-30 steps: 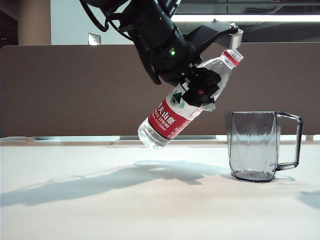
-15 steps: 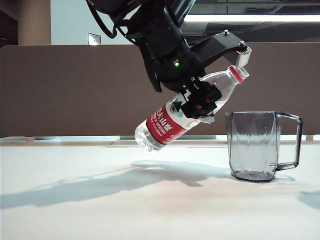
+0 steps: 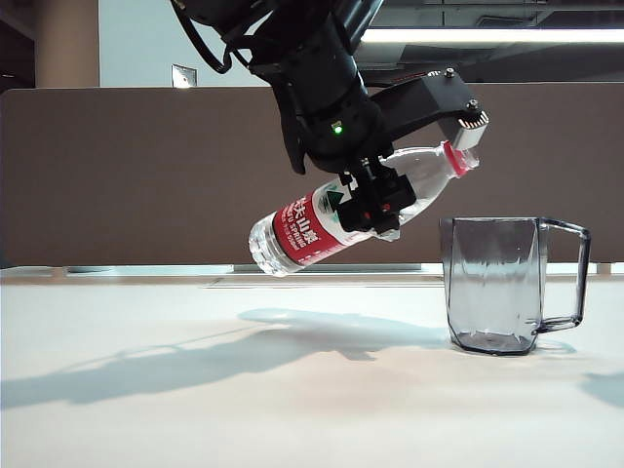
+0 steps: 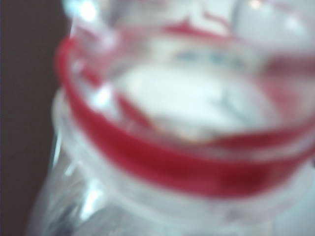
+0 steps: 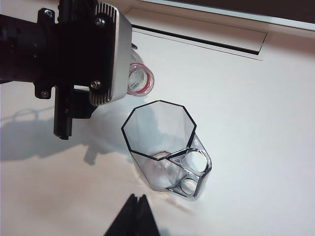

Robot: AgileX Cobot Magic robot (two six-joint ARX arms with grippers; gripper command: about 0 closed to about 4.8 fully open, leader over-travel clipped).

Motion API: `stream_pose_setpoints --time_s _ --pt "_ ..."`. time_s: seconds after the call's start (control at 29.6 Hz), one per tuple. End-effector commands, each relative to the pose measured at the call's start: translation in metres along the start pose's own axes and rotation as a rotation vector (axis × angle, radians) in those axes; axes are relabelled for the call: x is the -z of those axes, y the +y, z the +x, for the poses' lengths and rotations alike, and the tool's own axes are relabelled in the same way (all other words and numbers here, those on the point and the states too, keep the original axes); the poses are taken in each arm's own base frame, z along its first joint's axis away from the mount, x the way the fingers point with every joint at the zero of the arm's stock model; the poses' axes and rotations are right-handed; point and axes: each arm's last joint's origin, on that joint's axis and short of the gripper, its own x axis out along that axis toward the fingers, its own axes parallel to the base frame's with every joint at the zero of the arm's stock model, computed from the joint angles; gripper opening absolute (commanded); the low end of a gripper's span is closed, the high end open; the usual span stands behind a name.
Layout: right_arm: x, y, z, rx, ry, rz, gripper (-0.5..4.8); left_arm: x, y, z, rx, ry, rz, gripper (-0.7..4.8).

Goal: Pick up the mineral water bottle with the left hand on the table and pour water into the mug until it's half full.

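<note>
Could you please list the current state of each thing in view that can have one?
mineral water bottle: uncapped, held off the table, tilted neck-up toward the mug.
mug: upright on the table, apparently empty.
left gripper: clamped around the bottle.
right gripper: fingers together, holding nothing, off to the side of the mug.

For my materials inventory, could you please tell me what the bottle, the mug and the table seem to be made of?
Bottle: thin clear plastic, seemingly, with a glossy see-through wall, a red-and-white printed label and a red neck ring.
Mug: clear grey-tinted glass or hard plastic; its faceted walls catch reflections, but the look leaves it open.
Table: smooth matte white top, perhaps laminate; it shows soft shadows and no glare.
</note>
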Motion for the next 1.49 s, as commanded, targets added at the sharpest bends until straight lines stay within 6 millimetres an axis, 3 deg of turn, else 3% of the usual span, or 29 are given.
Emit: stream_pose_setpoints --time_s 0.03,0.64,1.49 --pt "-0.004 0.0 -0.002 -0.003 -0.03 -0.008 -0.02 -0.009 0.012 -0.004 -0.083 -0.037 0.001 2.76" --pt "-0.004 0.0 -0.002 -0.003 -0.03 -0.008 -0.02 -0.018 0.008 0.002 -0.097 -0.087 0.057 2.76" --pt "-0.004 0.0 -0.002 -0.003 -0.029 -0.009 -0.02 -0.023 0.001 0.002 -0.148 -0.006 0.168 2.76"
